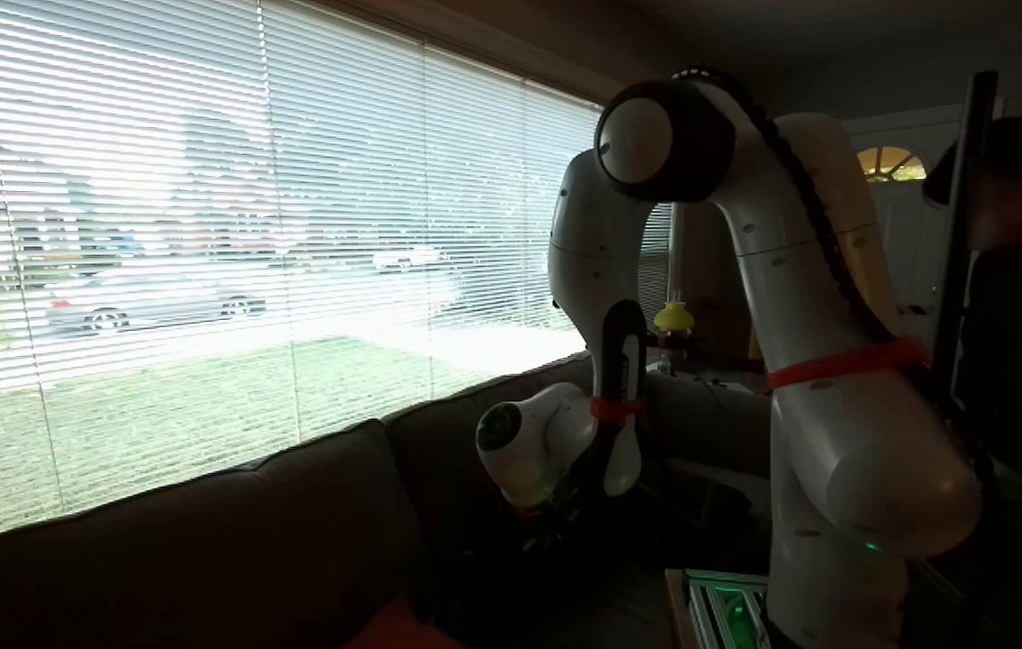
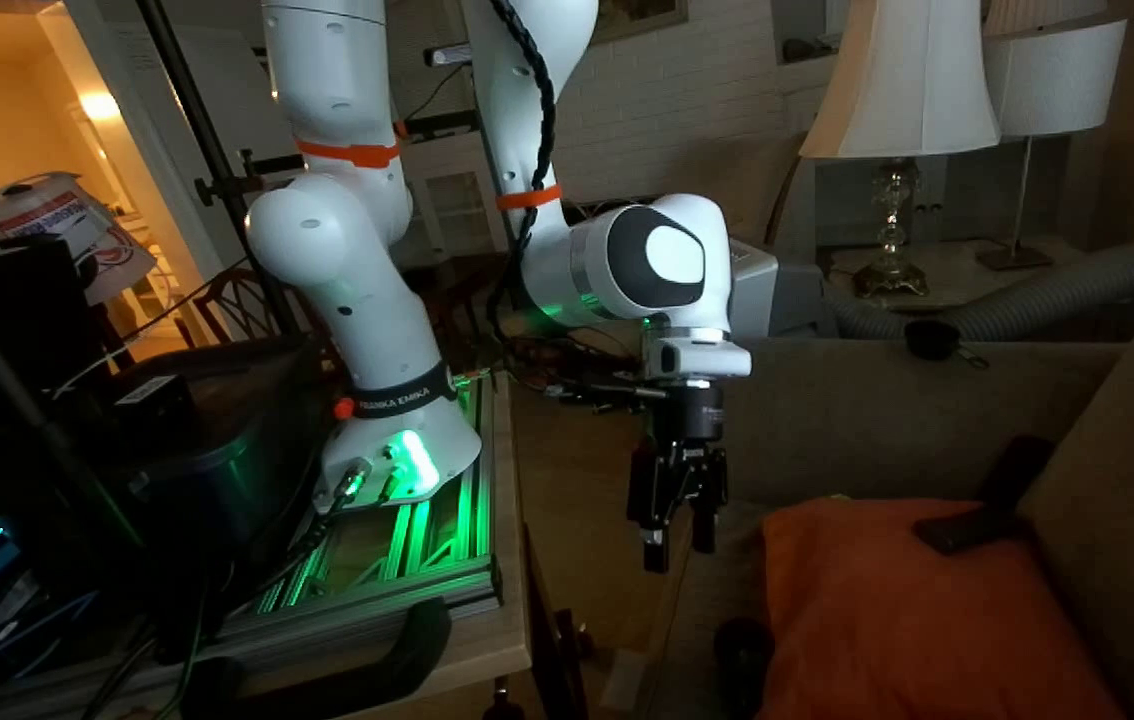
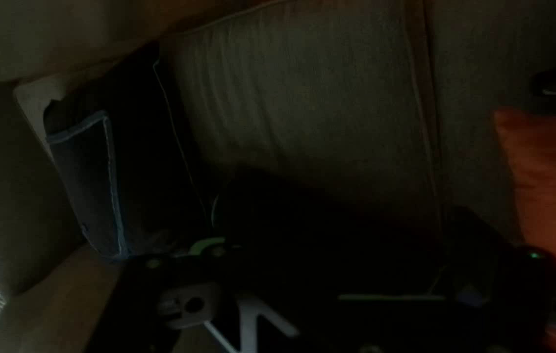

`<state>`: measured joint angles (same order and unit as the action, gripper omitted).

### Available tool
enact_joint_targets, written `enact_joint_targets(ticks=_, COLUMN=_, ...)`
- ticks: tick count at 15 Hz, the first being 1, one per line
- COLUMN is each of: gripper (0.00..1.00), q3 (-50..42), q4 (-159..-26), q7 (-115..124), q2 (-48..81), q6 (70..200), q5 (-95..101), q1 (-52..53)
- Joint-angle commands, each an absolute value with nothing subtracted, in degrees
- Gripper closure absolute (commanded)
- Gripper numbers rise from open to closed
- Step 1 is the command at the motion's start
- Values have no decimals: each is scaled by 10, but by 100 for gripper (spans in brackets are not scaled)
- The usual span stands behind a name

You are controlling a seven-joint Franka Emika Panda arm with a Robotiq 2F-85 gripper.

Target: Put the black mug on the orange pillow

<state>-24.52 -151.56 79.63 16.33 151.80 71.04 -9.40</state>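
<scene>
In an exterior view we see the gripper (image 2: 679, 546) spread, the orange pillow (image 2: 887, 620) to its lower right, what looks like the black mug (image 2: 743, 655) below. In an exterior view we find the pillow (image 1: 403, 628) lower left of it; in the wrist view, upper right.

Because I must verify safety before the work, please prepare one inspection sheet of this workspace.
Surface: sofa, dimly lit.
Job's things: orange pillow on the sofa; black mug uncertain, perhaps the dark round thing beside the pillow or the black cup-like thing on the sofa arm.
Clutter: dark object at the pillow's corner; dark cushion.
Gripper: open, holding nothing.
Cables: black cable along the robot arm.
Surroundings: lamps, window blinds.
</scene>
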Motion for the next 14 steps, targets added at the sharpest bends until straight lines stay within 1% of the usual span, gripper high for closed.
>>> enact_joint_targets(ticks=1, gripper=0, q3=-227, q4=-1496, q7=914, q2=295, q6=1556, q5=706, q1=-91)
enact_joint_targets(ticks=5, gripper=0, q3=-218, q4=-1439, q7=938, q2=426, q6=1612, q5=714, q1=-125)
enact_joint_targets(ticks=10, gripper=0, q3=-208, q4=-1323, q7=892, q2=532, q6=1675, q5=700, q1=-194)
enact_joint_targets(ticks=11, gripper=0, q3=-199, q4=-1308, q7=879, q2=541, q6=1669, q5=685, q1=-205)
enact_joint_targets(ticks=12, gripper=0, q3=-216, q4=-1351, q7=896, q2=501, q6=1653, q5=703, q1=-180)
enact_joint_targets(ticks=14, gripper=0, q3=-214, q4=-1336, q7=892, q2=513, q6=1653, q5=702, q1=-189)
